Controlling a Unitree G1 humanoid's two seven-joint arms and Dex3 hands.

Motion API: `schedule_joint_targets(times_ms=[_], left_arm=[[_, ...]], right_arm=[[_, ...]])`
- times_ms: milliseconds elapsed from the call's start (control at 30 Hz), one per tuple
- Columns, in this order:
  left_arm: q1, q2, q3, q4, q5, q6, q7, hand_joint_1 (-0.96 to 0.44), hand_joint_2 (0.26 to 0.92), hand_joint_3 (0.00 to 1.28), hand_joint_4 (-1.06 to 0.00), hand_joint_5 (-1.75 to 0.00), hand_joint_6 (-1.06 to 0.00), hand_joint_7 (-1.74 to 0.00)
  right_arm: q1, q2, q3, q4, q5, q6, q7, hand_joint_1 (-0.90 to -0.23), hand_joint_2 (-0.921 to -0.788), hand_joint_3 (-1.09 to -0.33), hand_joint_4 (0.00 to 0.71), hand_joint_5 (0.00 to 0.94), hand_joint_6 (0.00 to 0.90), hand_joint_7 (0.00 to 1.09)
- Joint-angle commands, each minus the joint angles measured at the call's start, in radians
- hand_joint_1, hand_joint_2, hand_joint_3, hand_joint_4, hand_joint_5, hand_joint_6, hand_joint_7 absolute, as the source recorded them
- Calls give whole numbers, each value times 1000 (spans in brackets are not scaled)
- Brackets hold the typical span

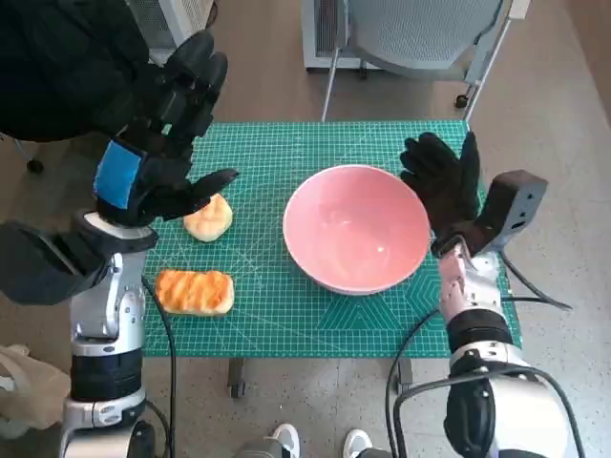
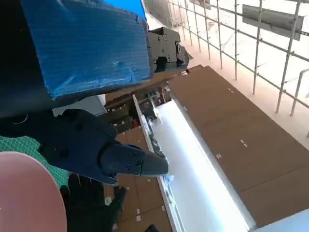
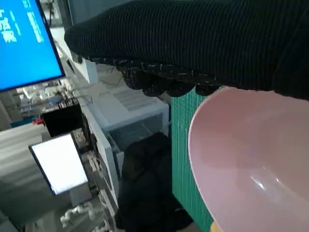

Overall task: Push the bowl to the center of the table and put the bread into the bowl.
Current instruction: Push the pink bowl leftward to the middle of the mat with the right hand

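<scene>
- The left robot hand (image 1: 167, 143), black with blue tape across its back, hung in the air over the far left part of the worktop (image 1: 277, 315) with its fingers spread and nothing in them.
- One of its fingers (image 1: 212, 181) pointed toward the bowl, just above the rounder piece of bread.
- The right robot hand (image 1: 441, 181), in its knitted black glove, stood upright at the right rim of the bowl with fingers apart; it held nothing, and I could not tell for sure whether it touched the rim or sat just beside it.
- The pink bowl (image 1: 355, 229) sat upright and empty on the green cutting mat (image 1: 277, 143), a little right of the middle of the worktop.
- In the right wrist view the bowl's rim (image 3: 203, 121) lay directly under the glove (image 3: 203, 38).
- The round, pale bread roll (image 1: 208, 218) lay on the mat to the left of the bowl, apart from it.
- A second, ridged orange bread (image 1: 195, 292) lay nearer the robot, close to the mat's near left edge.
- A grey chair (image 1: 420, 38) stood beyond the far side of the worktop.
</scene>
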Motion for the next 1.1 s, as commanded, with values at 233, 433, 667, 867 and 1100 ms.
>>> schedule_joint_targets(times_ms=[233,433,667,867,1100], left_arm=[[30,17,14,-54,3,31,23,-478,921,223,0,1,1,-278],[42,20,16,-78,9,42,35,-482,921,229,1,1,1,-273],[60,24,19,-111,18,55,53,-498,921,237,1,1,1,-270],[75,26,20,-133,20,62,64,-498,921,241,1,1,1,-263],[82,28,22,-136,24,60,72,-496,920,243,1,1,1,-252]], right_arm=[[-5,36,30,7,-17,13,-3,-683,-921,-929,402,7,439,10],[-10,54,46,7,-22,13,-1,-695,-921,-932,401,5,445,13],[-19,71,63,8,-33,20,2,-693,-921,-936,373,0,424,3],[-22,77,75,10,-43,22,6,-690,-921,-944,361,0,410,0],[-24,83,82,11,-51,27,10,-684,-921,-949,358,0,392,0]])
